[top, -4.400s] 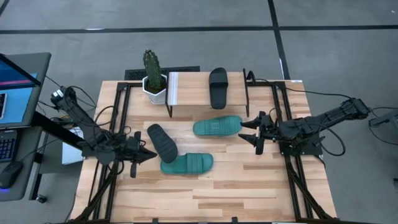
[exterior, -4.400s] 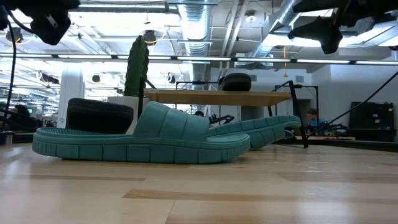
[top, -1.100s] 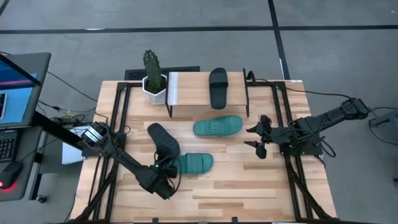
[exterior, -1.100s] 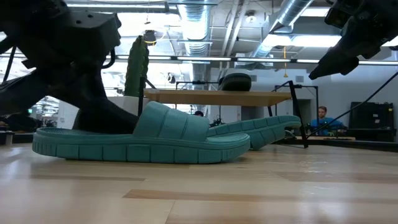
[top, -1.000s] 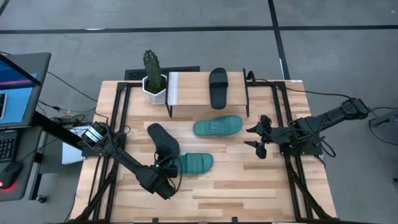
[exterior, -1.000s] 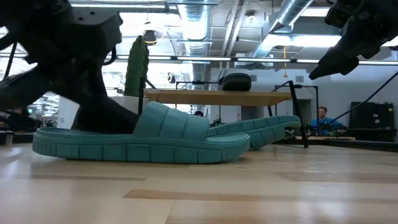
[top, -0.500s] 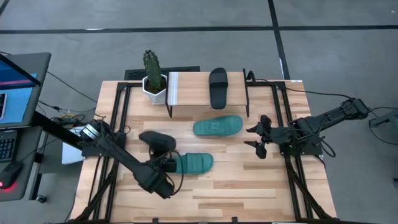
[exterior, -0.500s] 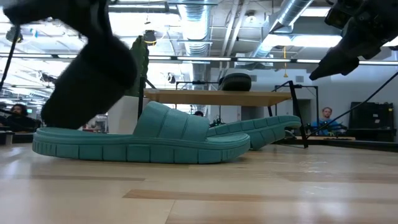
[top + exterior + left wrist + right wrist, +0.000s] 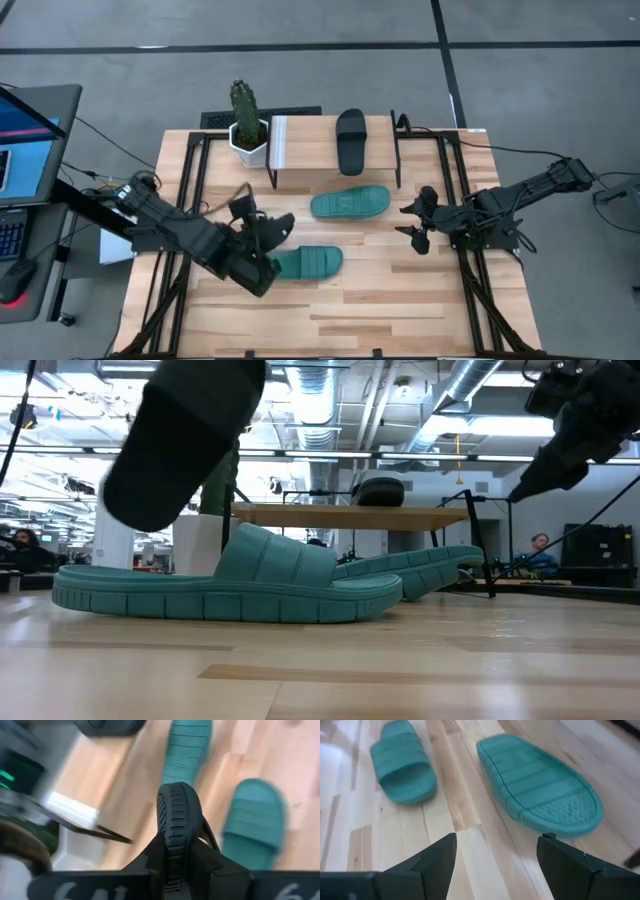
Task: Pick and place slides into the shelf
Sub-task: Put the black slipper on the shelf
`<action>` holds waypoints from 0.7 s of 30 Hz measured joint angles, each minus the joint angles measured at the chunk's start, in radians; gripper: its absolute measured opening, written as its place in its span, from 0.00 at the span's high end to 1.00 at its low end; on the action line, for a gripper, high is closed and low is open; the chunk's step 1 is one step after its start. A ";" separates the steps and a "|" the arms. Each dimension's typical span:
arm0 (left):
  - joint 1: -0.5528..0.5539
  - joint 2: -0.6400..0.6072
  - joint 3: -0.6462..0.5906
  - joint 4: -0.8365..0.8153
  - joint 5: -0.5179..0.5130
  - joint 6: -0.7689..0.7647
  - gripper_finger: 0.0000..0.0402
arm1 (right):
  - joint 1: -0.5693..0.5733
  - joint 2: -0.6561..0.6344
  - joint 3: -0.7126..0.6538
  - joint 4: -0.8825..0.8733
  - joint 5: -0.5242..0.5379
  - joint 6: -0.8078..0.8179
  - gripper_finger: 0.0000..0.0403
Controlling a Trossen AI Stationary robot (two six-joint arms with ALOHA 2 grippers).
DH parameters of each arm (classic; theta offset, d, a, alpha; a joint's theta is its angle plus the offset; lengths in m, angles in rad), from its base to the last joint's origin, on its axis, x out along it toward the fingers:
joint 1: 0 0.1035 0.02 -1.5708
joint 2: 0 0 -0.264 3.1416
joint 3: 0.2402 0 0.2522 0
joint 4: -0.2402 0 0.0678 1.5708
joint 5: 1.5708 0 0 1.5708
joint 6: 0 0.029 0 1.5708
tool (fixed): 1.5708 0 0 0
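My left gripper [image 9: 262, 237] now holds the black slide [image 9: 268, 229] clear of the counter [image 9: 380, 310], where seconds ago it lay beside the near teal slide [image 9: 305, 263]. My left arm has pulled back toward the shelf [image 9: 310, 130], tilting the slide on edge between my fingers [image 9: 200, 857].

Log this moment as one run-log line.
left gripper: shut on black slide, lifted | right gripper: open, waiting by teal slide | shelf: one black slide on top
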 joint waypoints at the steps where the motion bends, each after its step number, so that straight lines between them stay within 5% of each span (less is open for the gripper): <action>1: 0.005 -0.013 0.001 0.016 0.032 -0.020 0.93 | 0.000 0.000 0.000 -0.014 0.000 0.018 0.35; 12: 0.016 -0.121 -0.022 0.175 0.246 -0.166 0.93 | 0.000 0.000 0.000 -0.054 0.000 0.103 0.35; 21: 0.012 -0.147 -0.273 0.312 0.263 -0.191 0.93 | 0.000 0.000 0.000 -0.054 -0.023 0.105 0.35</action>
